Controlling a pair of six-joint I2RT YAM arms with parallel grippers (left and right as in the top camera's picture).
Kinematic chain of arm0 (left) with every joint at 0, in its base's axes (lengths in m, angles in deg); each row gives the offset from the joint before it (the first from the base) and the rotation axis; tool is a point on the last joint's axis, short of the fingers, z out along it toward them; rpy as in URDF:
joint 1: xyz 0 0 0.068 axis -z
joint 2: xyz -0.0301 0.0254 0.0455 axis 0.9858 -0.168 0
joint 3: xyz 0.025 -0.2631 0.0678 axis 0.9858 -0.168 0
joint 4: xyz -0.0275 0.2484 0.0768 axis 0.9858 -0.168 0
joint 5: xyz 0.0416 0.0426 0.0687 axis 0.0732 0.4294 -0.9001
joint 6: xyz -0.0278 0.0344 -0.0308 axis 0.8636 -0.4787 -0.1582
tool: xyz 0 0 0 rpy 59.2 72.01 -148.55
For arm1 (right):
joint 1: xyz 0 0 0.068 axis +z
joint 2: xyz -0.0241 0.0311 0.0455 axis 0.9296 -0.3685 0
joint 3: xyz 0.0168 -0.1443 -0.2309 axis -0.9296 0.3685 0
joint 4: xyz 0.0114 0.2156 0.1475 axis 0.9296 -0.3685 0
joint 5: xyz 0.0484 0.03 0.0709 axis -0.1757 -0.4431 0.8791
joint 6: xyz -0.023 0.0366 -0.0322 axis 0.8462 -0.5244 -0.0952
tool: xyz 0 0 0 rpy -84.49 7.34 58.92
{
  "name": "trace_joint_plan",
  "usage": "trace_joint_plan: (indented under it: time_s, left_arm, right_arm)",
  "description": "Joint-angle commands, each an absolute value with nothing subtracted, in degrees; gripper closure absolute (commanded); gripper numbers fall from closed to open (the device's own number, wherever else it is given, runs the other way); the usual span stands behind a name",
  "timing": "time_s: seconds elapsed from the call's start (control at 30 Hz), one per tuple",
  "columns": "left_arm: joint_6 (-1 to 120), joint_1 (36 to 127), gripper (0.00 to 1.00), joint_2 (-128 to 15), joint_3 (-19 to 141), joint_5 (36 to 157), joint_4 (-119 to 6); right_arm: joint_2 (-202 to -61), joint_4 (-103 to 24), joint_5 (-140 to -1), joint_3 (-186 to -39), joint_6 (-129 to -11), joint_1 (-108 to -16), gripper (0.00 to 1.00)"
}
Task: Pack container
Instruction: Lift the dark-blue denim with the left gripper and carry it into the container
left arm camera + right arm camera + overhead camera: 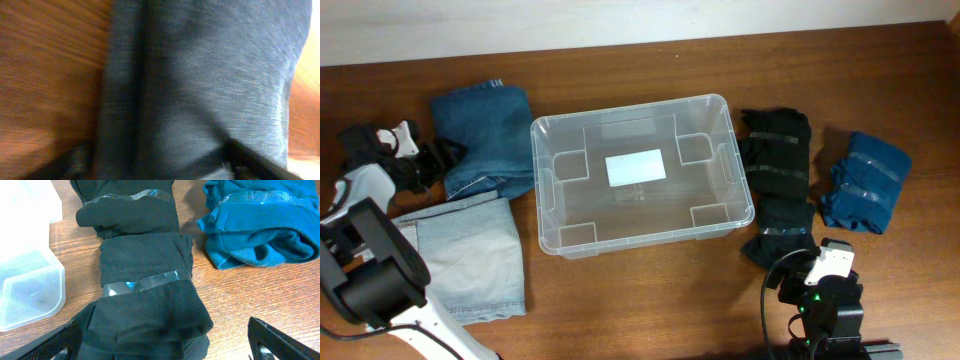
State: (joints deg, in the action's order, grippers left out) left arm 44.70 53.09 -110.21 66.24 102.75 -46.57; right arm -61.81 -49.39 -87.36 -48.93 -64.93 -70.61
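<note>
The clear plastic container (pixel 630 108) stands empty mid-table, with a white label on its base; its corner shows in the right wrist view (pixel 30 280). My left gripper (pixel 448 158) is at the left edge of the folded dark blue jeans (pixel 485 130). In the blurred left wrist view its fingers (pixel 160 165) are spread wide, with the dark denim (pixel 200 75) between them. My right gripper (pixel 810 265) is open at the near end of a black taped garment (pixel 778 185). That garment (pixel 145 280) lies between the fingers (pixel 165 347).
Folded light blue jeans (pixel 470 255) lie at the front left, beside the left arm. A teal taped garment (pixel 865 180) lies right of the black one and also shows in the right wrist view (pixel 260 230). The table is wooden.
</note>
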Motion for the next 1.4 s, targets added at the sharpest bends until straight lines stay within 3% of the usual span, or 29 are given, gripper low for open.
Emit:
trace_joint_plan:
  time_s: [0.0, 0.23, 0.4, 0.7, 0.9, 1.17, 1.37]
  left_arm:
    - [44.7, 54.8, 0.50, -114.6, 66.6, 101.5, -46.5]
    - [44.1, 54.8, 1.00, -116.3, 66.6, 102.4, -46.1]
    - [42.8, 54.3, 1.00, -115.5, 68.0, 105.4, -48.1]
    - [42.3, 54.7, 1.00, -104.3, 90.1, 105.7, -74.8]
    - [41.6, 57.3, 1.00, -93.3, 102.0, 108.0, -85.3]
    - [47.7, 67.0, 1.00, -78.8, 103.7, 108.7, -87.7]
    - [53.4, 81.0, 1.00, -75.1, 103.7, 97.5, -89.7]
  right_arm:
    - [-61.4, -49.3, -87.5, -48.5, -64.5, -70.3, 0.02]
    - [-61.4, -49.3, -87.5, -48.5, -64.5, -70.3, 0.02]
    - [-61.4, -49.3, -87.5, -48.5, -64.5, -70.3, 0.02]
    - [-61.4, -49.3, -87.5, -48.5, -64.5, -70.3, 0.02]
    - [-61.4, -49.3, -87.5, -48.5, -64.5, -70.3, 0.02]
    - [-61.4, -49.3, -87.5, -48.5, -64.5, -70.3, 0.02]
    - [-61.4, -49.3, -87.5, -48.5, -64.5, -70.3, 0.02]
